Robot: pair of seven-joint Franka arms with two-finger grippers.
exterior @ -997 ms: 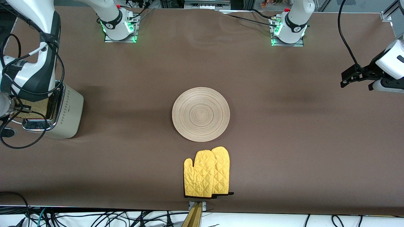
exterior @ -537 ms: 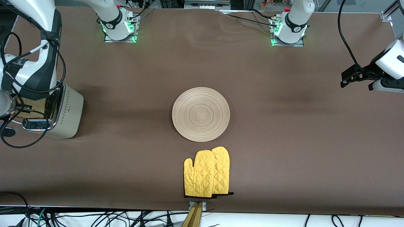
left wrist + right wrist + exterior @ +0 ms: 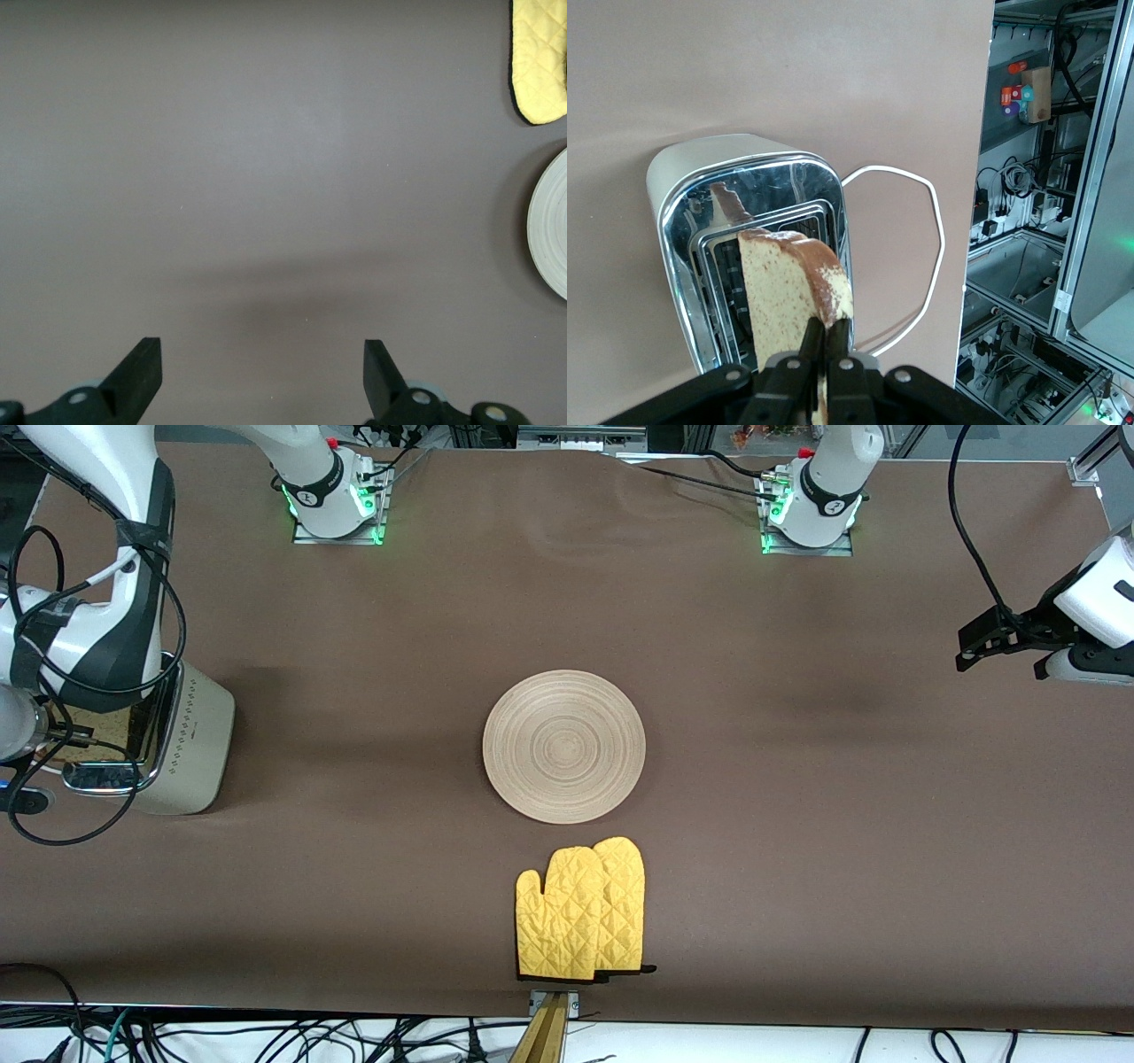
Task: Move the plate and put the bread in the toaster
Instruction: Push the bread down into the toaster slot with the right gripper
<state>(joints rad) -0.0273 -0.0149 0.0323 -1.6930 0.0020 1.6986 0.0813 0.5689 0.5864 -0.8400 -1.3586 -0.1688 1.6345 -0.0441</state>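
So the whole thing here comes down to bread vs. slot. The right gripper is pinched tight on the top edge of the bread, and the slice hangs straight down from the fingers, right over the toaster. In the right wrist view the lower edge of the slice sits at the chrome top, about at the mouth of one of the dark slots, and its flat face runs along the slot's long direction, so the alignment looks decent to me. Whether it has actually gone into the slot, I honestly can't tell. I'd say the next bit is a straight drop down from the claw, no twist needed, and the risk is the crust catching on the chrome rim.

Farther out from that claw, toward the middle of the table, the plate sits flat with the yellow oven mitts just beside it, closer to the front camera.

Way out at its own end of the table, the left gripper hangs over bare tablecloth, jaws spread wide, holding nothing, just waiting. The right arm is obviously the one on this job.
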